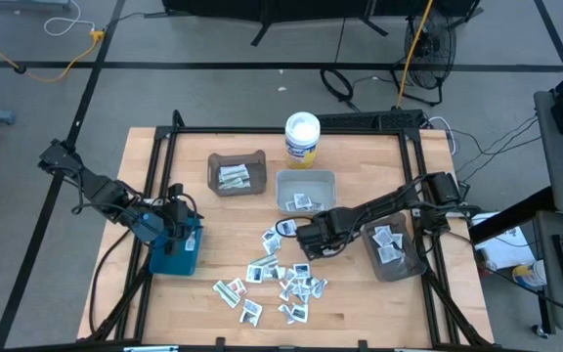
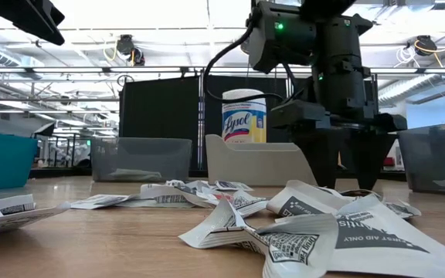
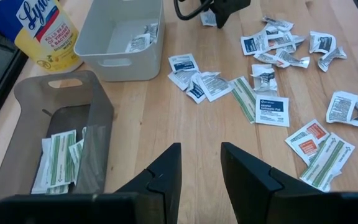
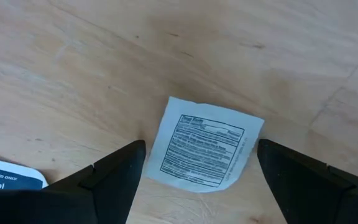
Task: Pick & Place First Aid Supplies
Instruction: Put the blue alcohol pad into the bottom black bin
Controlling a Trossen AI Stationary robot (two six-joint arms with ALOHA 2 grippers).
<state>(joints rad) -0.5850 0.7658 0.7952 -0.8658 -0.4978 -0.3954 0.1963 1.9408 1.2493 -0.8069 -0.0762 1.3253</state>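
The right tool [image 1: 306,238] hangs low over the bench [image 1: 360,303], at the upper edge of the heap of first aid supplies [image 1: 281,279], and its two fingers [image 4: 114,177] stand wide apart with nothing held. In the right wrist view one white packet [image 4: 205,151] lies flat on the wood directly between these fingers, a little tilted, and it touches neither of them; I cannot tell if its longer side runs across the gap or along it, because the packet is almost square. So the thing to take lies straight below the right tool, and I judge that the coming move is only a descent and a closing. The left tool [image 3: 199,177] waits above the teal bin [image 1: 176,252] at the left side of the bench, well apart from the heap, with its fingers narrow and empty. The right arm is clearly the nearer one. The grey bin [image 1: 305,190] with a few packets inside stands just beside the right tool.
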